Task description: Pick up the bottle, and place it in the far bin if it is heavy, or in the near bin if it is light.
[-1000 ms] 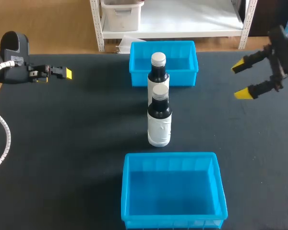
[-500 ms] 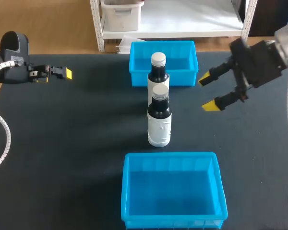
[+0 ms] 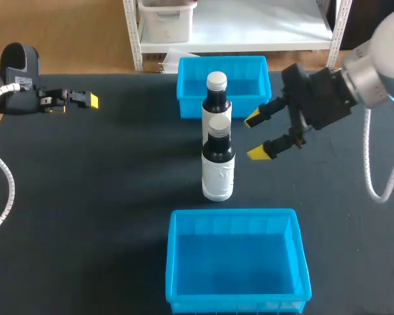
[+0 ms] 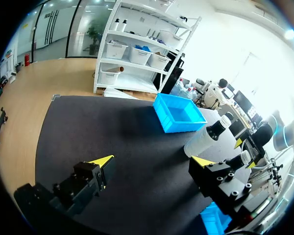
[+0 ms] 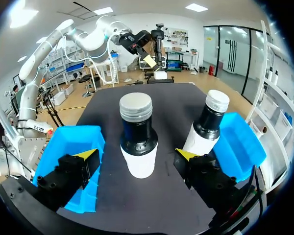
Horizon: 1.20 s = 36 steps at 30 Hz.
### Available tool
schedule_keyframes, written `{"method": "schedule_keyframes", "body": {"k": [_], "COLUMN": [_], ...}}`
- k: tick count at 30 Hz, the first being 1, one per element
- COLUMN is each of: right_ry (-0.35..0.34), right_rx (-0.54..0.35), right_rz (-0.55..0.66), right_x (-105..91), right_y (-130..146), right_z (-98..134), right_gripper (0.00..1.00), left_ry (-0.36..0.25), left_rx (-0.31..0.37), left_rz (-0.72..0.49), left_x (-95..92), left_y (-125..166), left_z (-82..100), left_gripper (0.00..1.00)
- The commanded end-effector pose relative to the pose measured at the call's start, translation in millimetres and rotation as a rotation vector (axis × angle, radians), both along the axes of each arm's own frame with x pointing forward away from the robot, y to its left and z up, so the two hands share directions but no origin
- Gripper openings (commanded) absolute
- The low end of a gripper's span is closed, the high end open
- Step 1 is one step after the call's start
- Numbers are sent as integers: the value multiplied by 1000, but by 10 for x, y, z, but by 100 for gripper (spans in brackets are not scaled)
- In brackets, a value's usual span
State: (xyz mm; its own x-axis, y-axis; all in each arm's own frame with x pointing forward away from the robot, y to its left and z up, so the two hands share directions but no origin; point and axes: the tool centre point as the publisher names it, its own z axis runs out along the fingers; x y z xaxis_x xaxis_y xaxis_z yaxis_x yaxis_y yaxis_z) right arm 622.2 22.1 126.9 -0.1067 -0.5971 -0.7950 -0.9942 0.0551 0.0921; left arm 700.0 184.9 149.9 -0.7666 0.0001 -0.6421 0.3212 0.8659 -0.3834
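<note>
Head view overlooks the table [image 3: 85, 197] from above; both wrist views face inward, sharing the far bin [image 3: 249, 107].

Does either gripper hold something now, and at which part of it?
Nothing is held. The right gripper is open beside the nearer bottle, without touching it. The left gripper is open and empty.

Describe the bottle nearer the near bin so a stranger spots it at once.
The black table holds two blue bins: far bin and near bin. Two dark, white-labelled bottles stand between them; yours is the near bottle, before the near bin, the far bottle by the far bin.
</note>
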Motion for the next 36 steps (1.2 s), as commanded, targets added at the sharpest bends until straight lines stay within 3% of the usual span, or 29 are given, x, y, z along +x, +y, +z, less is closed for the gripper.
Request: {"method": "schedule_keyframes", "body": {"k": [1, 23, 36], "right_ry": [5, 6, 21], "right_rx": [3, 8, 27], "right_rz": [11, 54, 48], "right_x": [72, -13, -17], "right_y": [119, 500, 586], "right_z": [-27, -19, -68], "right_gripper": [100, 100, 100], "left_ry": [0, 0, 0], "left_rx": [0, 0, 0], "left_rz": [0, 0, 0], "left_x": [0, 0, 0], "left_y": [0, 0, 0], "left_z": [0, 0, 0], "left_gripper": [100, 100, 100]}}
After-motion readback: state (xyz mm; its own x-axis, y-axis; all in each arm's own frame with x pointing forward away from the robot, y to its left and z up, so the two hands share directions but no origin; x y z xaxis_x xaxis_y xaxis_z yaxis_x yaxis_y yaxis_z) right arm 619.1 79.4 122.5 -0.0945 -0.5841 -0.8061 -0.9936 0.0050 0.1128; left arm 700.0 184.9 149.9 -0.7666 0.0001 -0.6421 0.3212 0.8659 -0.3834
